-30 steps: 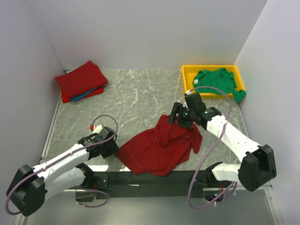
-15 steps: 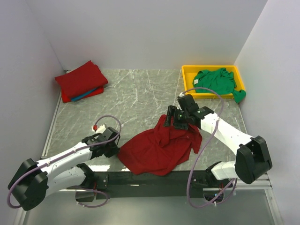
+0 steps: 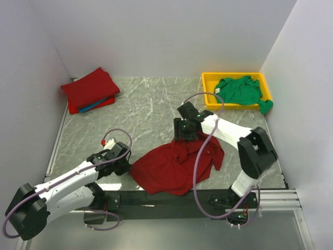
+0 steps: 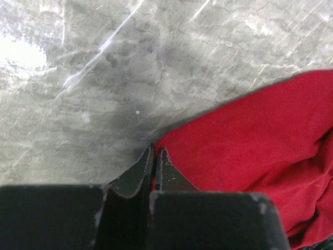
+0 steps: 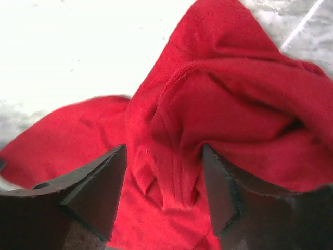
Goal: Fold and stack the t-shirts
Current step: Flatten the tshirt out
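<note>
A crumpled dark red cloth t-shirt (image 3: 174, 166) lies at the middle of the near edge of the grey marble-patterned bench (image 3: 151, 101), spread between the two tools.

The left gripper (image 3: 124, 165) sits low at the shirt's left corner. In the left wrist view its jaws are pressed together, and the shirt's edge (image 4: 250, 135) meets the left gripper (image 4: 154, 152) at the tips. A thin line of red shows between the fingers, so it is pinching that corner.

The right gripper (image 3: 184, 136) stands at the shirt's far edge, pointing down into the cloth. In the right wrist view the right gripper (image 5: 164, 148) has its jaws set wide apart, and a bunched ridge of the red cloth (image 5: 208, 104) rises between them, unclamped.

In the far left corner lies one stack of folded dark red t-shirts (image 3: 89, 88). The edge of one blue t-shirt (image 3: 97, 105) shows between its red layers; how many red ones it holds cannot be told.

In the far right corner stands one shallow yellow plastic tray (image 3: 207, 87). One loose bright green t-shirt (image 3: 239, 89) lies heaped in it, and a part of the shirt hangs over the tray's right rim.
</note>
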Robot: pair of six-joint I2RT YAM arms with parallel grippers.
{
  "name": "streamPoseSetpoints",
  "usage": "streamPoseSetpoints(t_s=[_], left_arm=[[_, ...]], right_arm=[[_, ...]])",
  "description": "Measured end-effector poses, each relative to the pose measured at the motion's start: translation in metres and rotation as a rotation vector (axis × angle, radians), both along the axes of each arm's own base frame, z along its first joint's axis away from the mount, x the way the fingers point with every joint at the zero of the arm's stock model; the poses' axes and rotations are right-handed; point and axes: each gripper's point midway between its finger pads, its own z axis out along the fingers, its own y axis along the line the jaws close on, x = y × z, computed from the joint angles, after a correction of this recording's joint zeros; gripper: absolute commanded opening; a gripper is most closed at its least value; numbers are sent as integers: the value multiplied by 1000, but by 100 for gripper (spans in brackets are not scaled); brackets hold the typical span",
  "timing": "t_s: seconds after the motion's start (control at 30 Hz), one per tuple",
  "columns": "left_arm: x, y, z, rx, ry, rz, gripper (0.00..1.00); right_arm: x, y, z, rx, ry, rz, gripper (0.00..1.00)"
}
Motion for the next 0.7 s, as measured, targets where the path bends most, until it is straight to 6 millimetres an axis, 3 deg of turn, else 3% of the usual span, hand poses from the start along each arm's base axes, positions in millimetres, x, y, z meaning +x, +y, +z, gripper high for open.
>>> streamPoseSetpoints(t_s=[0.1, 0.13, 0.23, 0.33, 0.43, 0.57, 0.7], left_arm=[[-1, 0, 0, -9, -2, 9, 0], [0, 0, 0, -11, -3, 12, 0], [1, -1, 0, -14, -7, 12, 0], [4, 0, -2, 12, 4, 11, 0], [21, 5, 5, 50, 5, 24, 0], [87, 29, 53, 42, -91, 133, 0], [152, 60, 147, 38, -307, 204, 0]], right_arm=[[2, 2, -16, -63, 25, 22, 38], [0, 1, -21, -81, 35, 29, 35], [-4, -5, -27, -118, 56, 37, 0], [1, -6, -17, -130, 47, 31, 0], [17, 1, 8, -105, 10, 27, 0], [58, 7, 65, 2, -81, -18, 0], [101, -10, 143, 112, -222, -96, 0]])
